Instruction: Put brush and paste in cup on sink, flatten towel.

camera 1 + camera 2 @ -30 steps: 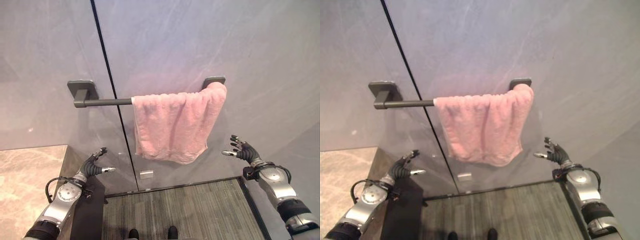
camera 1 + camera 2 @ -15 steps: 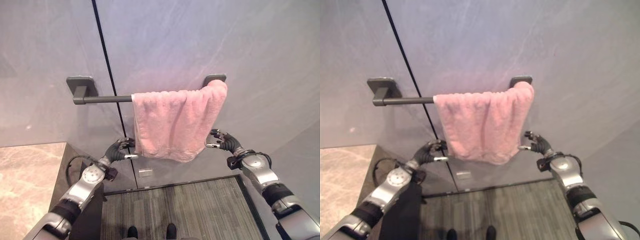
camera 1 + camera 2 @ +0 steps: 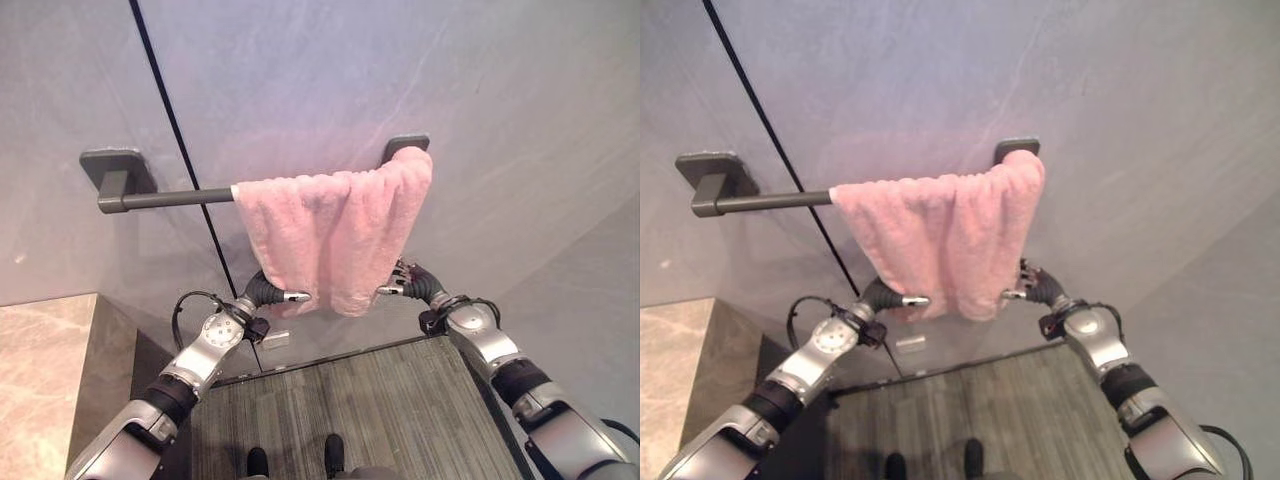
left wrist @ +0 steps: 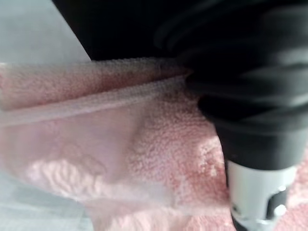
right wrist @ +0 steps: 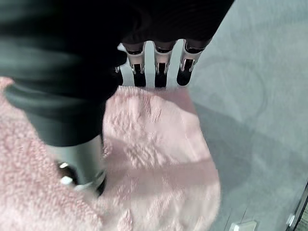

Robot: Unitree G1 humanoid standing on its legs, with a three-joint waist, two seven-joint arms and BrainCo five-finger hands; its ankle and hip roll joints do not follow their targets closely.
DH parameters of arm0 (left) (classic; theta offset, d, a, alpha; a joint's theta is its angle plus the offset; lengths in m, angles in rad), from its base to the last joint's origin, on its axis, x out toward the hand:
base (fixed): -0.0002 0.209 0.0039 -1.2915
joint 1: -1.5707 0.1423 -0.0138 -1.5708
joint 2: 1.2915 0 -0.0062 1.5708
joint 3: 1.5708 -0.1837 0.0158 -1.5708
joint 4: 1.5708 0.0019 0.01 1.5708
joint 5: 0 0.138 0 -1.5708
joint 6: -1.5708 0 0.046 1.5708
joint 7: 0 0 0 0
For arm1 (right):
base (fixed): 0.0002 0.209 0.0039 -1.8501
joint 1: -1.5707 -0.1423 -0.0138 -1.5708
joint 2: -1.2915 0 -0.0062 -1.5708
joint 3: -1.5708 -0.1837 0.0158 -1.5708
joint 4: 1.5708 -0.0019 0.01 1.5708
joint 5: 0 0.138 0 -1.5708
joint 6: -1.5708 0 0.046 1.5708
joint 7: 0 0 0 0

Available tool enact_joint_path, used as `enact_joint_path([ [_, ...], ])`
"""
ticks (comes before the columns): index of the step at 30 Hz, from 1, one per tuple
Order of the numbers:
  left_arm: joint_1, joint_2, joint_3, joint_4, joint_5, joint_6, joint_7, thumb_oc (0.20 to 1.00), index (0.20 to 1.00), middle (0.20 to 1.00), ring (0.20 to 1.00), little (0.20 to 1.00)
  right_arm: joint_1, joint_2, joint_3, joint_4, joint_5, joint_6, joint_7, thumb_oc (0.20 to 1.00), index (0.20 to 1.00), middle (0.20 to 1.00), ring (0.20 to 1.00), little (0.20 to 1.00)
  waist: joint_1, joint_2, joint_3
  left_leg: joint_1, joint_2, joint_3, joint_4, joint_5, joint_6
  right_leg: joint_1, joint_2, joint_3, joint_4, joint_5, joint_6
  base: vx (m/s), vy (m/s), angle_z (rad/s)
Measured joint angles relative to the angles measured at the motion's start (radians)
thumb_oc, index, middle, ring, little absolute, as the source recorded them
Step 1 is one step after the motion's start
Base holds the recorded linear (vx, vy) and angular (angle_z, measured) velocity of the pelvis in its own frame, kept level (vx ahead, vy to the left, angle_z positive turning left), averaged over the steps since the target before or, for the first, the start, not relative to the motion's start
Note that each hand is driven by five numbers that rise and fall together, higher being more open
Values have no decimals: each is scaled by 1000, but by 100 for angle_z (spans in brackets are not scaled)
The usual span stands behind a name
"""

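A pink towel (image 3: 330,235) hangs bunched at the right end of a dark wall bar (image 3: 165,198). My left hand (image 3: 262,292) is at the towel's lower left corner, its thumb (image 4: 255,192) laid across the front of the cloth (image 4: 159,159) and its fingers behind. At the lower right edge, my right hand (image 3: 415,283) is open around the towel (image 5: 159,159), with the fingers (image 5: 161,67) on the far edge and the thumb (image 5: 79,163) on the near side. The towel's folds stay gathered, leaving the bar's left half bare.
The wall is grey stone panels with a black vertical seam (image 3: 180,160). A small white plate (image 3: 275,338) sits on the wall below the towel. Dark striped flooring (image 3: 380,400) lies beneath, and a beige marble surface (image 3: 40,370) is at the lower left.
Both hands have come up and inward from open air to the towel's lower corners. The camera has turned, so the whole scene has shifted left.
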Motion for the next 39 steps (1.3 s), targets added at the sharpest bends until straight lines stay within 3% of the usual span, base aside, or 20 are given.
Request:
enact_joint_path([
  [1,0,-1,0,0,0,0,0,200,200,200,200,200,-2,8,1,-7,0,0,0,200,200,200,200,200,0,0,0,1,0,1,0,0,0,0,1,1,0,0,0,39,-5,-2],
  [5,1,-28,9,8,-1,2,10,200,200,200,200,200,-3,47,15,-60,6,0,1,200,200,200,200,200,3,0,0,19,5,4,0,-2,2,19,4,2,0,-2,2,15,-3,-1],
  [14,37,-26,47,-42,-1,3,30,200,200,200,200,200,68,47,-8,-176,53,0,10,200,200,200,200,200,3,-4,-3,24,7,2,0,-2,2,25,7,-1,0,-3,3,0,0,0],
  [19,156,-14,156,-201,6,6,28,200,200,200,200,200,237,23,-96,-375,122,-5,50,200,200,200,200,200,3,-4,-3,24,8,-6,0,-2,2,29,7,-8,0,-2,1,-12,-5,3],
  [23,228,78,255,-430,131,1,35,200,200,200,200,200,352,21,-161,-532,158,-8,74,200,200,200,200,200,4,-7,-3,23,9,-11,-1,-3,2,32,6,-17,0,-6,3,-25,-8,6],
  [27,359,83,380,-577,157,-69,40,200,200,200,200,200,430,29,-174,-681,184,-35,101,200,200,200,200,200,11,-5,-2,29,8,-15,-5,-11,0,39,5,-23,-8,-17,-5,-24,6,3],
  [34,477,76,435,-566,155,-83,79,200,200,200,200,200,369,28,-126,-742,192,-56,113,200,200,200,200,200,63,10,0,18,6,-32,0,-8,-1,35,3,-34,-7,-17,-6,-26,2,6],
  [39,483,2,411,-443,85,-90,80,200,200,200,200,200,308,54,-51,-636,144,-63,81,200,200,200,200,200,66,39,-10,18,1,-43,0,-5,-4,43,-3,-54,0,-13,-10,-15,12,10],
])
